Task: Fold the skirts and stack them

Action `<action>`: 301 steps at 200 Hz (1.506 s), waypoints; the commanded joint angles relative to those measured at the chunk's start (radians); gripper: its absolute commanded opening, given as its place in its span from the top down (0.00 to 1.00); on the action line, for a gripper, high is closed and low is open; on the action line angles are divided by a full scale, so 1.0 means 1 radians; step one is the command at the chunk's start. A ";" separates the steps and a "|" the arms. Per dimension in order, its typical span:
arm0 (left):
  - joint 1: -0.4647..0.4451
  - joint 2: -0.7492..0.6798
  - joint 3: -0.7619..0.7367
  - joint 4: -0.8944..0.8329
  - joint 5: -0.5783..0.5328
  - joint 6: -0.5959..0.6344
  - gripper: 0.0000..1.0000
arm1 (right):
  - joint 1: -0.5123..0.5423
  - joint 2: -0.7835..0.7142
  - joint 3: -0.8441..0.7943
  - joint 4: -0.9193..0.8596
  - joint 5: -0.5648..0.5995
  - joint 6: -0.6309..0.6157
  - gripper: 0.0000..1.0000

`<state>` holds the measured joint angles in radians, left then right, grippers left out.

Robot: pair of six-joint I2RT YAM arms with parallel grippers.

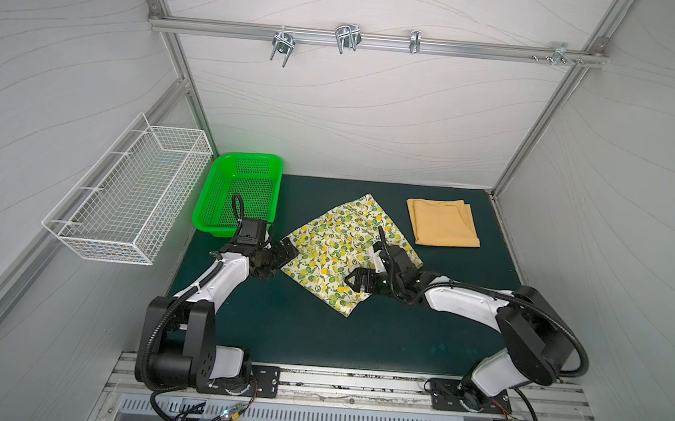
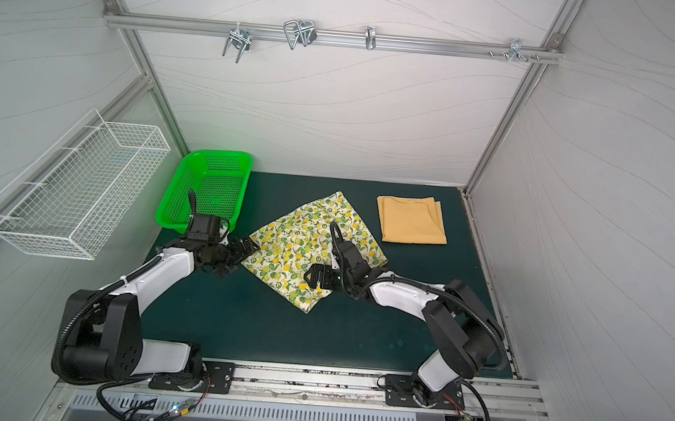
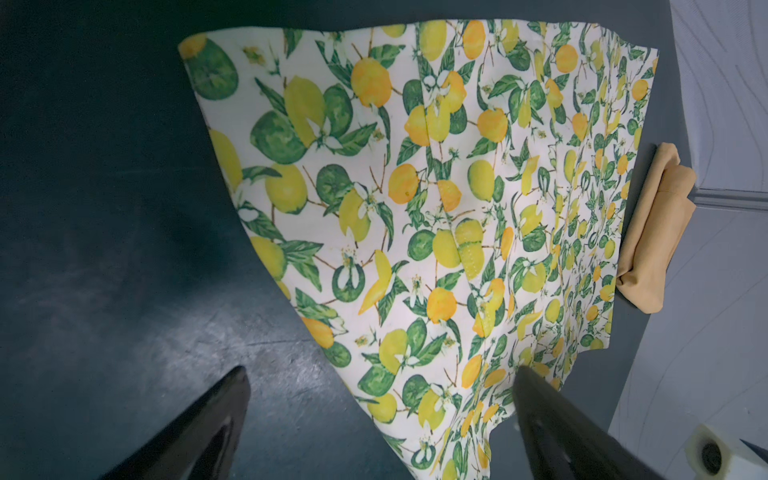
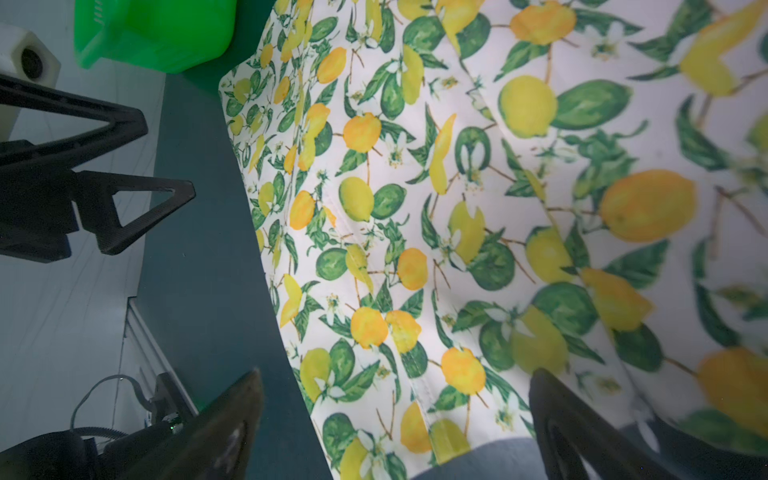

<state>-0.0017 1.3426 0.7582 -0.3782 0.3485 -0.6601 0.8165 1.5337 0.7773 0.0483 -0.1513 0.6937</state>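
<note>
The lemon skirt (image 1: 336, 249) is cream, with a print of yellow and orange lemons, green leaves and small white flowers. The plain skirt (image 1: 443, 223) is mustard yellow all over. The plastic basket (image 1: 249, 156) is bright green. The wire basket (image 1: 132, 202) is white. The surface (image 1: 358, 338) is dark green. The left end effector (image 3: 380, 370) and the right end effector (image 4: 399, 374) are black.

surface: dark green mat (image 1: 358, 338) covered the table.
lemon-print skirt (image 1: 336, 249): lay spread flat mid-surface, set cornerwise.
mustard skirt (image 1: 443, 225): lay folded near the far right corner, apart from the lemon-print skirt.
green basket (image 1: 249, 156): stood at the far left corner.
left gripper (image 1: 281, 261): jaws parted, at the lemon-print skirt's left edge.
right gripper (image 1: 352, 280): jaws parted, over its near right part.
</note>
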 commanded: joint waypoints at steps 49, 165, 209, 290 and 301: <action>0.006 0.002 0.020 0.044 0.008 -0.017 0.01 | 0.012 0.017 0.101 -0.301 0.272 -0.175 0.01; 0.006 0.020 0.027 0.036 0.019 -0.001 0.02 | 0.065 0.133 0.147 -0.346 0.351 -0.227 0.16; 0.006 0.024 0.032 0.033 0.022 0.001 0.02 | 0.072 0.197 0.149 -0.324 0.326 -0.202 0.34; 0.008 0.032 0.033 0.032 0.024 0.006 0.02 | 0.070 0.191 0.154 -0.302 0.341 -0.189 0.78; 0.008 0.033 0.032 0.031 0.024 0.005 0.02 | 0.070 0.176 0.158 -0.307 0.345 -0.191 0.81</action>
<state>-0.0002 1.3643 0.7586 -0.3645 0.3603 -0.6624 0.8837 1.7153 0.9241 -0.2440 0.1944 0.4999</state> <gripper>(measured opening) 0.984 0.214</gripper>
